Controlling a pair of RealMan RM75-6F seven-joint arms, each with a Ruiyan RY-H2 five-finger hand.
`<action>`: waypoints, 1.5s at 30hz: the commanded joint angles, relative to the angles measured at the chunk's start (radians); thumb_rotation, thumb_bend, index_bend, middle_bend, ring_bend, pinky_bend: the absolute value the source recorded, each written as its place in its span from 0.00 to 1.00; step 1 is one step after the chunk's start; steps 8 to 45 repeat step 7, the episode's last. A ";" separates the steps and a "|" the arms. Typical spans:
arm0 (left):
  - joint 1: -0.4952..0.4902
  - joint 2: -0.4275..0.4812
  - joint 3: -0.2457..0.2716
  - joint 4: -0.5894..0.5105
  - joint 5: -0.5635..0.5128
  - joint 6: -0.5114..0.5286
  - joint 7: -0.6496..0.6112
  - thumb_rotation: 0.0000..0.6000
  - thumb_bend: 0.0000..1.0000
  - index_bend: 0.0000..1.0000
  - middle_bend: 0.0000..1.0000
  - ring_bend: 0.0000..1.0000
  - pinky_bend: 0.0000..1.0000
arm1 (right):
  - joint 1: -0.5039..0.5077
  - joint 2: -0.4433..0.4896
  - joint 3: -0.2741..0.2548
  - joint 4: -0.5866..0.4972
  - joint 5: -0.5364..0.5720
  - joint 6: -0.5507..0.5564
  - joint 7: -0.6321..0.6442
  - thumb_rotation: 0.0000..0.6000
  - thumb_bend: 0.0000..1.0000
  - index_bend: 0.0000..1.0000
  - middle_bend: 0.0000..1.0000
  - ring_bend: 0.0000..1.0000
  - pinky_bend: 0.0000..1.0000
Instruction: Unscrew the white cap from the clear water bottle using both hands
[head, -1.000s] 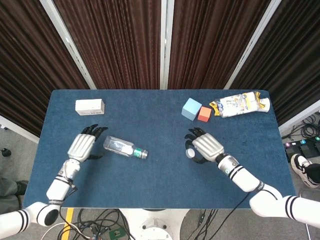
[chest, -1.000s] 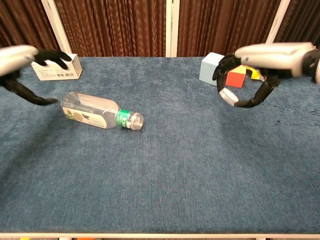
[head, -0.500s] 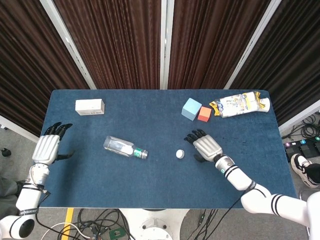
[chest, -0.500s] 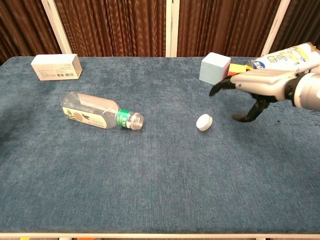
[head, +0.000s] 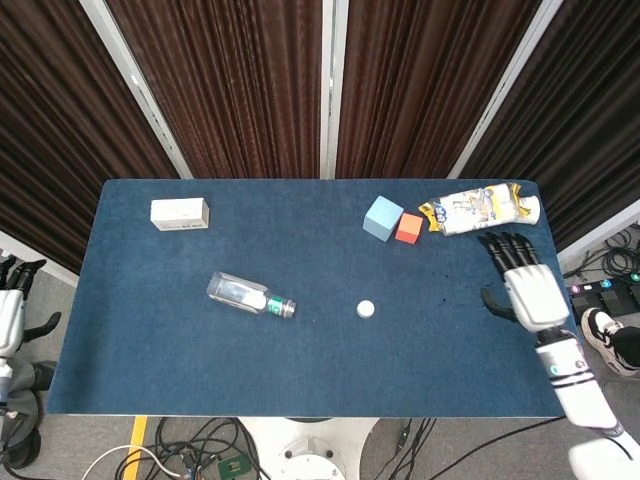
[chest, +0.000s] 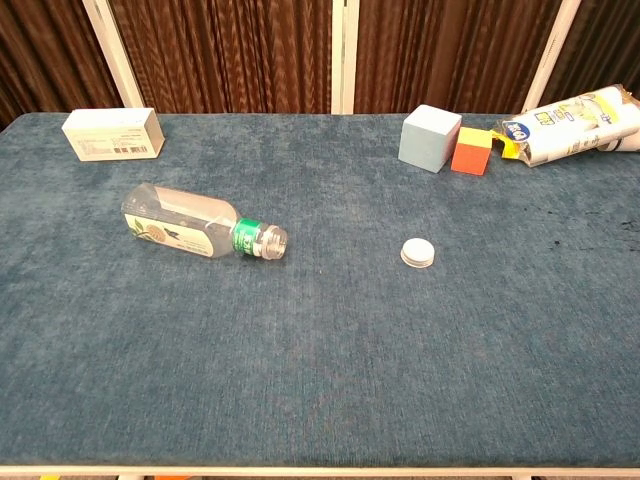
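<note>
The clear water bottle (head: 249, 295) (chest: 199, 224) lies on its side left of the table's middle, its uncapped mouth pointing right. The white cap (head: 366, 309) (chest: 418, 253) rests loose on the blue cloth to the bottle's right, touching nothing. My right hand (head: 526, 283) hovers over the table's right edge with its fingers spread and holds nothing. My left hand (head: 8, 303) is off the table past the left edge, fingers apart and empty. Neither hand shows in the chest view.
A white box (head: 180, 214) (chest: 111, 133) sits at the back left. A light blue cube (head: 383, 218) (chest: 431, 138), an orange cube (head: 408, 229) (chest: 470, 151) and a snack bag (head: 480, 209) (chest: 574, 123) lie at the back right.
The right hand let the white cap go onto the cloth and drew back to the right edge. The left hand pulled away from the bottle and off the table's left side.
</note>
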 joint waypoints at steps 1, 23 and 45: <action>0.036 0.036 0.027 -0.064 0.023 0.011 -0.027 1.00 0.21 0.17 0.17 0.06 0.08 | -0.126 0.075 -0.045 -0.034 -0.083 0.140 0.091 1.00 0.35 0.00 0.04 0.00 0.00; 0.103 0.026 0.038 -0.139 0.066 0.119 0.034 1.00 0.21 0.17 0.17 0.06 0.08 | -0.194 0.122 -0.073 -0.084 -0.128 0.193 0.120 1.00 0.37 0.00 0.04 0.00 0.00; 0.103 0.026 0.038 -0.139 0.066 0.119 0.034 1.00 0.21 0.17 0.17 0.06 0.08 | -0.194 0.122 -0.073 -0.084 -0.128 0.193 0.120 1.00 0.37 0.00 0.04 0.00 0.00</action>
